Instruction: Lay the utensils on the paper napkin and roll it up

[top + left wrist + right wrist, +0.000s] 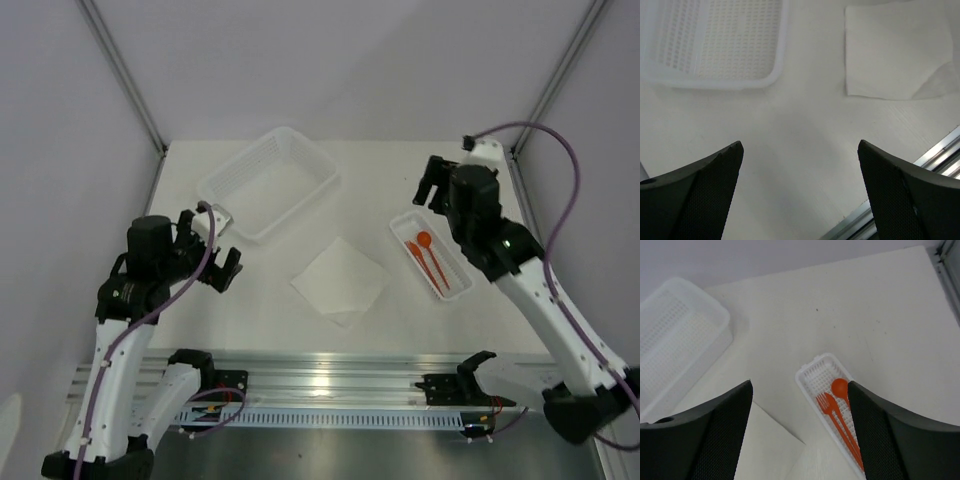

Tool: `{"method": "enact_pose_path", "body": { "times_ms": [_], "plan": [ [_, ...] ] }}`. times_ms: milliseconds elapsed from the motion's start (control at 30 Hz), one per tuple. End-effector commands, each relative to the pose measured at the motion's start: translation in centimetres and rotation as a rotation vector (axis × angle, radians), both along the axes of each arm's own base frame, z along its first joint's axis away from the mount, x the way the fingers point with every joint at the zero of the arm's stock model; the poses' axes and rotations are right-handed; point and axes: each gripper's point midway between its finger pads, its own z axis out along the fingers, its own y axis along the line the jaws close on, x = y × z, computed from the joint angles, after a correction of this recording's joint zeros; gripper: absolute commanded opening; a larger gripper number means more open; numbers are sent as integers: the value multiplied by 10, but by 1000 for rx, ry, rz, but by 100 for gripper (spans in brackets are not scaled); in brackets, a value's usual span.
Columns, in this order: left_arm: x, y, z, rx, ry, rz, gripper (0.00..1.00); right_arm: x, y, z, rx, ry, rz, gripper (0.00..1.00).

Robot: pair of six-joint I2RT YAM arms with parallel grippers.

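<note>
Utensils point(839, 388) lie in tray point(809, 376) near spread right claw point(799, 385), apart.

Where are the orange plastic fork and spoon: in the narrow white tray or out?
In. The orange-red plastic utensils lie inside the narrow white plastic tray, apart from the square white paper napkin.

utensils point(426, 257): orange-red | paper napkin point(340, 279): plain white | basket point(268, 183): white mesh | tray point(452, 285): white
</note>
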Motion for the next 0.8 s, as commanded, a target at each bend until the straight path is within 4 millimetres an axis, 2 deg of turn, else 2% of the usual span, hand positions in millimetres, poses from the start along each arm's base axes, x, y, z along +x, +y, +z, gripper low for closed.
{"method": "enact_pose_path", "body": {
  "times_ms": [0,33,67,100,133,200,233,300,333,433,467,567,767],
  "plan": [
    [-1,-33,13,-115,28,-112,99,8,3,-71,-207,319,61,79],
    [11,-35,21,-107,-37,-114,99,16,5,-86,-214,367,78,75],
    [12,-43,13,-89,-38,-140,99,20,5,-92,-197,388,93,63],
    [17,-42,13,-68,-56,-127,99,25,0,-110,-153,450,117,56],
    [19,-49,10,-65,-56,-154,100,27,-4,-119,-130,481,122,46],
    [18,-57,2,-66,-26,-188,99,32,-21,-140,-98,546,99,35],
    [17,-61,-1,-70,-6,-205,100,33,-26,-162,-117,609,90,31],
    [21,-63,-12,-55,39,-212,99,35,-32,-187,-139,678,82,30],
    [23,-61,-17,-42,51,-200,100,37,-32,-210,-163,740,95,31],
    [27,-60,-28,-26,88,-190,100,44,-28,-244,-175,811,119,31],
    [26,-61,-30,-27,97,-191,99,45,-28,-262,-192,856,124,32],
    [24,-61,-35,-24,112,-198,100,53,-32,-286,-224,898,111,32],
    [22,-59,-42,-15,128,-194,99,59,-42,-297,-285,910,83,33]
  ]
}}
